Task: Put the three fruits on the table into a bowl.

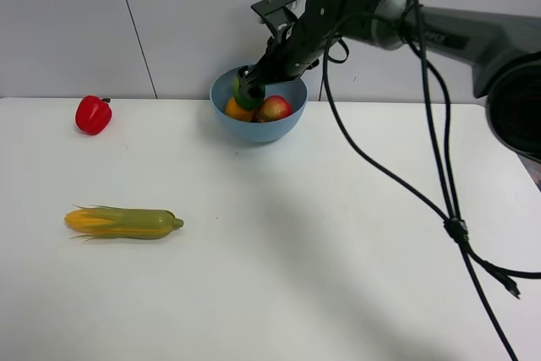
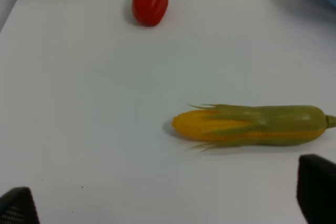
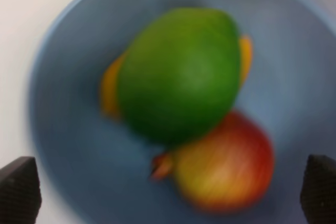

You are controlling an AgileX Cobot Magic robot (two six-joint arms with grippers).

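The light-blue bowl [image 1: 259,131] stands at the back of the white table [image 1: 338,251]. In it lie the orange-yellow mango [image 1: 236,111] and the red pomegranate [image 1: 275,108]. The green lime [image 1: 248,95] is on top of the mango, right under my right gripper [image 1: 246,84], which reaches over the bowl's rim. In the right wrist view the lime [image 3: 178,74] is blurred above the mango [image 3: 108,90] and the pomegranate [image 3: 231,166] inside the bowl [image 3: 68,145]. The right gripper [image 3: 168,190] is open, its fingertips wide apart and off the lime. My left gripper [image 2: 168,205] is open and empty over the table.
A red bell pepper [image 1: 93,115] stands at the back left; it also shows in the left wrist view [image 2: 150,0]. A yellow-green corn cob [image 1: 127,222] lies at the left and close before the left gripper [image 2: 252,125]. The right arm's cables hang over the table's right side.
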